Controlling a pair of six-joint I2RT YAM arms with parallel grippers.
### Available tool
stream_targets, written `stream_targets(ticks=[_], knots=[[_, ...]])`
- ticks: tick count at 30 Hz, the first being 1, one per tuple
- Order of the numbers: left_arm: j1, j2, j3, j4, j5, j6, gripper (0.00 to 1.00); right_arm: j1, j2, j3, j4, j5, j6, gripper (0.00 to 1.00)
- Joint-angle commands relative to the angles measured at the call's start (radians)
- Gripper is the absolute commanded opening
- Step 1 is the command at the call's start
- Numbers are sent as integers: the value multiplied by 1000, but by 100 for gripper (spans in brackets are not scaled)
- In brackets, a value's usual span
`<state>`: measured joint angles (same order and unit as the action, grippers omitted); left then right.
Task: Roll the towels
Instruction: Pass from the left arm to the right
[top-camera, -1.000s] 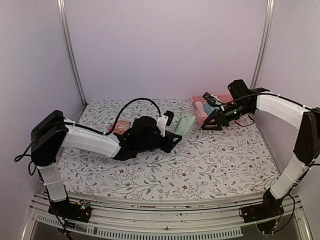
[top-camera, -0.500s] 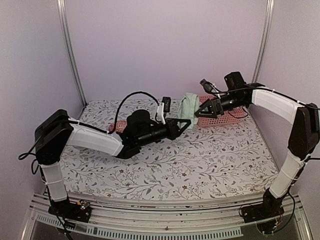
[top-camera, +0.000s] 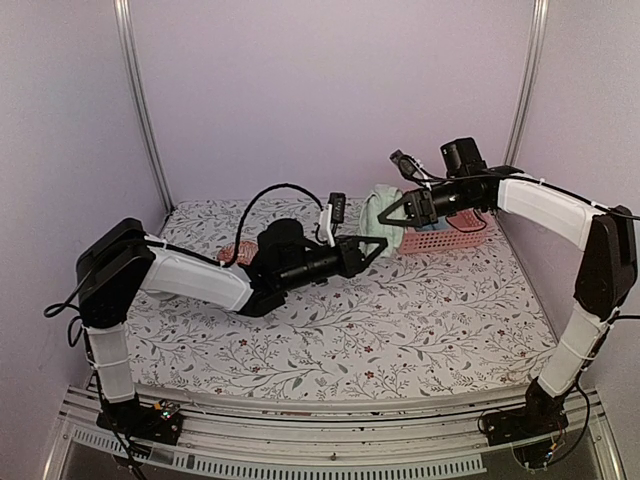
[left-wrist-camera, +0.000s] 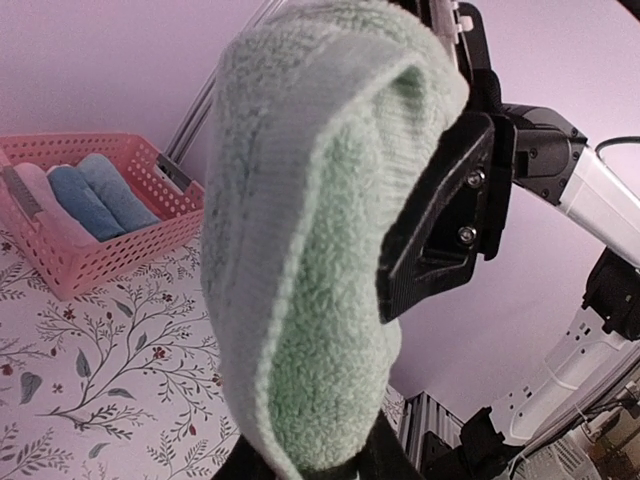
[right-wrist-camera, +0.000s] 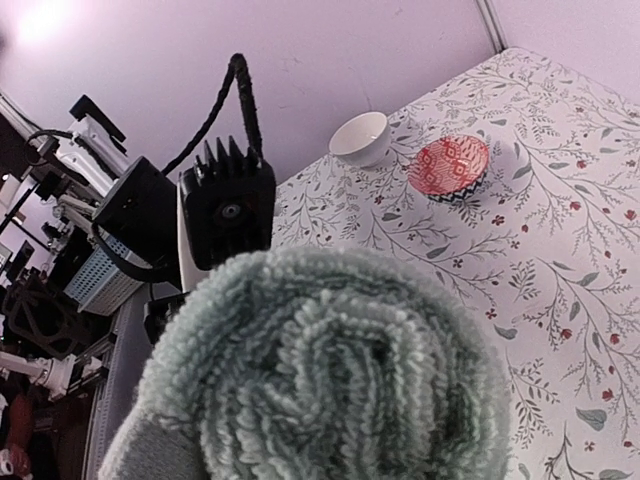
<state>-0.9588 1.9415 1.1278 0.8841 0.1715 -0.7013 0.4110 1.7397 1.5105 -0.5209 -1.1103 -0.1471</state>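
Aloft: green towel (top-camera: 380, 203), rolled, upright, clear of the worktop (top-camera: 400, 330), far centre, just left of the basket (top-camera: 455, 240).
Left hand (top-camera: 377, 244): clamped on the roll's lower end, which rises from between its fingers.
Right hand (top-camera: 388, 217): at the roll's upper part, one finger (left-wrist-camera: 440, 210) against its right side; gripping or not, cannot tell.
Basket: pink, far right, holding blue towels (left-wrist-camera: 95, 195), rolled.
Bowls: white bowl (right-wrist-camera: 360, 137) and red bowl (right-wrist-camera: 450, 168), near each other on the worktop.
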Motion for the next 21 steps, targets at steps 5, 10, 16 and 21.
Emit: stream_targets(ticks=[5,10,16,21], knots=[[6,59,118,-226,-82,74,32,0,15,35,39,89,81,6],[6,36,100,-347,-133,121,51,-45,53,97,-69,175,13,4],[7,-38,28,-431,-138,169,53,-144,179,255,-298,397,-159,4],[5,-75,-26,-469,-143,193,52,-262,316,413,-421,499,-223,6]])
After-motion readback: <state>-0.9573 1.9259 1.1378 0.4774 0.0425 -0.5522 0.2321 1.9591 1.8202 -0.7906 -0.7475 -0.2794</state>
